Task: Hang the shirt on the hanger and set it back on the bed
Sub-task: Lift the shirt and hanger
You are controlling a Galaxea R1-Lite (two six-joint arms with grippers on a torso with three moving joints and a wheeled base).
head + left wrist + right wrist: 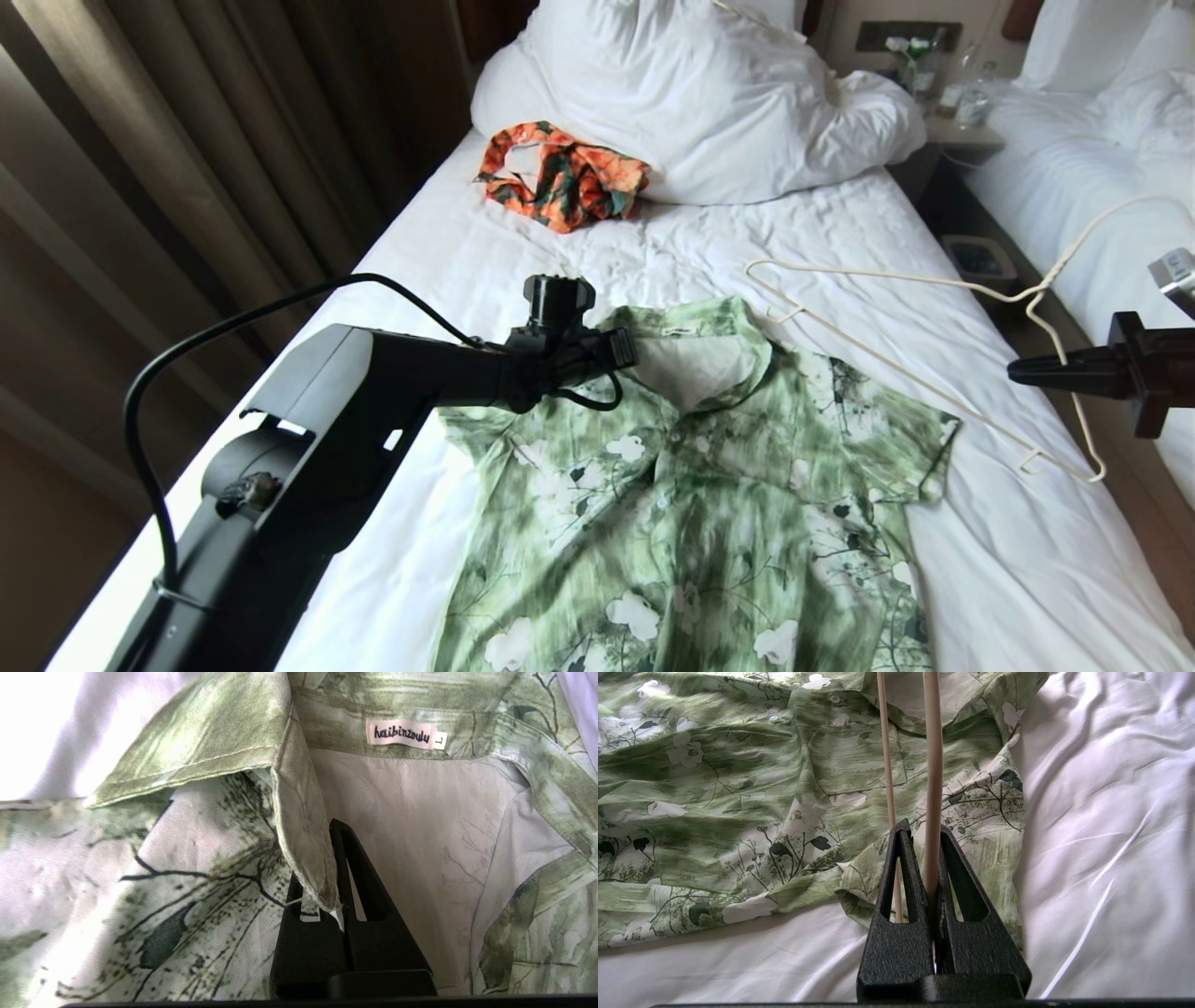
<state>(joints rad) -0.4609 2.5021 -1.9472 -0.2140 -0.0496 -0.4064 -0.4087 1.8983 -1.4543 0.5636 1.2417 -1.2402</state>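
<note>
The green flowered shirt (709, 495) lies flat, front up, on the bed (747, 233) with its collar toward the pillows. My left gripper (621, 353) reaches in from the left and is shut on the collar's front edge (303, 826), with its fingers (364, 896) pinching the fabric (196, 858) beside the neck label. My right gripper (1018, 371) at the right edge is shut on the cream hanger (934, 281), which hangs tilted over the bed to the right of the shirt. In the right wrist view the hanger's rod (933, 765) runs out from between the jaws (926, 828) above the shirt's sleeve (738, 788).
An orange-and-green garment (565, 175) lies near the big white pillows (709, 93). Brown curtains (187, 140) run along the left side. A second white bed (1074, 168), a nightstand with bottles (971, 103) and a bin (978, 261) stand to the right.
</note>
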